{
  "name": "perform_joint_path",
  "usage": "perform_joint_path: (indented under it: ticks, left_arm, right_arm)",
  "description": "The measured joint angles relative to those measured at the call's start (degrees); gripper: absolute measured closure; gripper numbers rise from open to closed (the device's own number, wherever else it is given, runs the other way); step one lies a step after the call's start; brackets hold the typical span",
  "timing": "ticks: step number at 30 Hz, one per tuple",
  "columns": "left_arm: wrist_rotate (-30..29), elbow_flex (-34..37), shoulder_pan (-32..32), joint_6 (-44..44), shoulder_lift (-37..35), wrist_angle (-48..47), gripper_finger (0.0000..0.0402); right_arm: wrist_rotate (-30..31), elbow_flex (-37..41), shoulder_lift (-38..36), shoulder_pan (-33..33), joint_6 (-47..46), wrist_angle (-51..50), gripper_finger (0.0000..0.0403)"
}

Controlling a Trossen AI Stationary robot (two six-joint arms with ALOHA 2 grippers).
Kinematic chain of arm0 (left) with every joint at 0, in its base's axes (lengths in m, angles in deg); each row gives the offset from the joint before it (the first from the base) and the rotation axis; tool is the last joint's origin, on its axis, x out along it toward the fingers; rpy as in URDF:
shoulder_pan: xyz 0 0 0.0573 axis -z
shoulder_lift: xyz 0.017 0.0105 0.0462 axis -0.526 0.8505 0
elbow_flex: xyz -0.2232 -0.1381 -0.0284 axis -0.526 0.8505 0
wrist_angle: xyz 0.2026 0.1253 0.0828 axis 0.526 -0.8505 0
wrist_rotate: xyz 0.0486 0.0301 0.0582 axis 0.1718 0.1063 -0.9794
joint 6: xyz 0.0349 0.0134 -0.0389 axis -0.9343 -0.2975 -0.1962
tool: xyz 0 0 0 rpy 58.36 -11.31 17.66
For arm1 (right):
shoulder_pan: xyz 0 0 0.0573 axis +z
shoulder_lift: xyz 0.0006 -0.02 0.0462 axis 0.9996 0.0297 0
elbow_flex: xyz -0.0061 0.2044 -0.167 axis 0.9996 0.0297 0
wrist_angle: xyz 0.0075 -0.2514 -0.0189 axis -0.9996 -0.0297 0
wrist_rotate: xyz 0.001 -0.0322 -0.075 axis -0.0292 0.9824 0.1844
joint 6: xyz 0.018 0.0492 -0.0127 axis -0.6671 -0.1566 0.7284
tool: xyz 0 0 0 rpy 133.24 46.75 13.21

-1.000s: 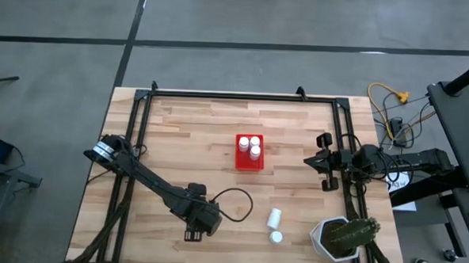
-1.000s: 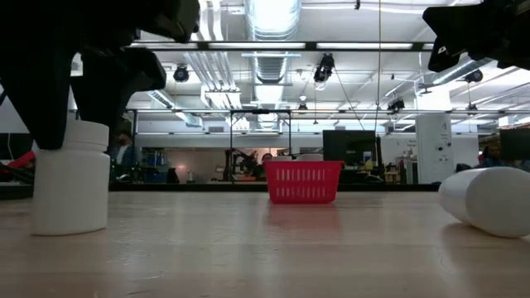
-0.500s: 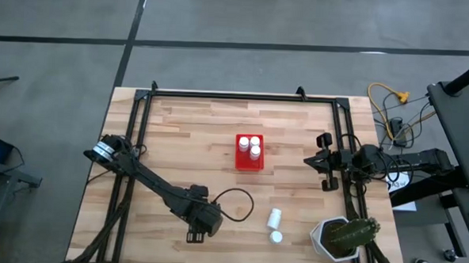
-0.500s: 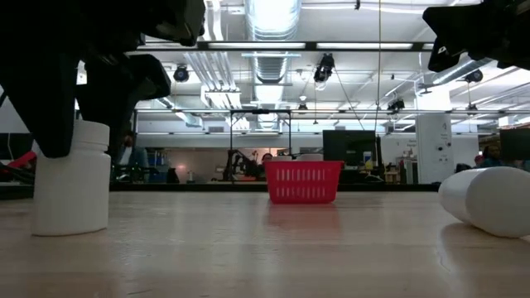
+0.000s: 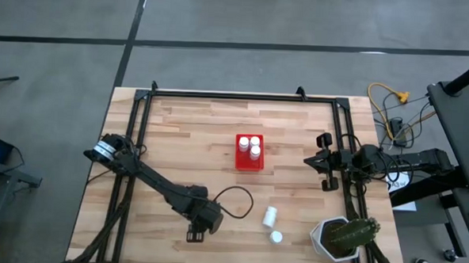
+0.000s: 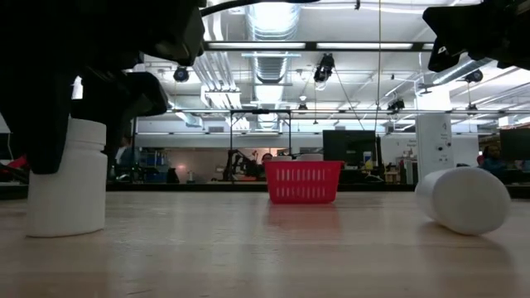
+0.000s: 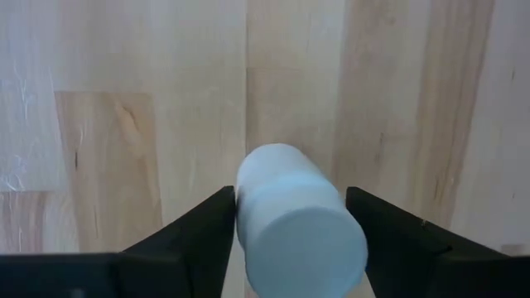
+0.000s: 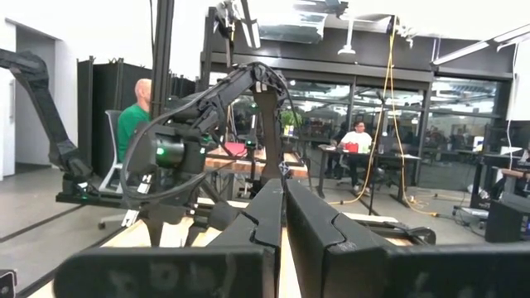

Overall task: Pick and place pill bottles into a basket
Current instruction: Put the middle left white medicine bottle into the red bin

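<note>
My left gripper [image 5: 197, 234] points down near the table's front edge, open. Its two fingers stand on either side of an upright white pill bottle [image 6: 66, 178], which rests on its base on the table. The gripper hides it from above. The left wrist view shows the bottle's cap [image 7: 302, 240] between the fingers. A second bottle [image 5: 270, 216] lies on its side, and a third [image 5: 276, 237] stands upright near it. The red basket [image 5: 240, 157] at the table's middle holds three bottles. My right gripper [image 5: 312, 160] waits shut at the right edge. My left gripper comes from above, pointing down, with the bottle between its fingers. One finger [image 7: 217, 217] lies against the bottle's side [image 7: 244, 194]. The other finger [image 7: 377, 219] stands a little off it. The bottle stands upright with its base on the table.
A white pot with a green plant [image 5: 341, 238] stands at the front right corner. A black frame [image 5: 220, 95] runs along the table's far, left and right sides. The lying bottle also shows at the right of the low view [image 6: 462, 199].
My left gripper has gone down around the upright bottle, its fingers now lower along the bottle's sides. That bottle has slid slightly toward the table's left edge. The lying bottle has rolled a little toward the left.
</note>
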Motion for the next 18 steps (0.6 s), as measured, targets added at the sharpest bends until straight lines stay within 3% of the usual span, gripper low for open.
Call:
perform_joint_path:
  ticks: [5,18]
  left_arm:
    - [2.0,0.0,-0.7,-0.5,0.0,0.0,0.024]
    - [3.1,-3.3,-7.0,-9.6,0.0,-2.0,0.0239]
  right_arm:
    - [0.0,0.0,0.0,0.0,0.0,0.0,0.0394]
    - [0.0,0.0,0.0,0.0,0.0,0.0,0.0394]
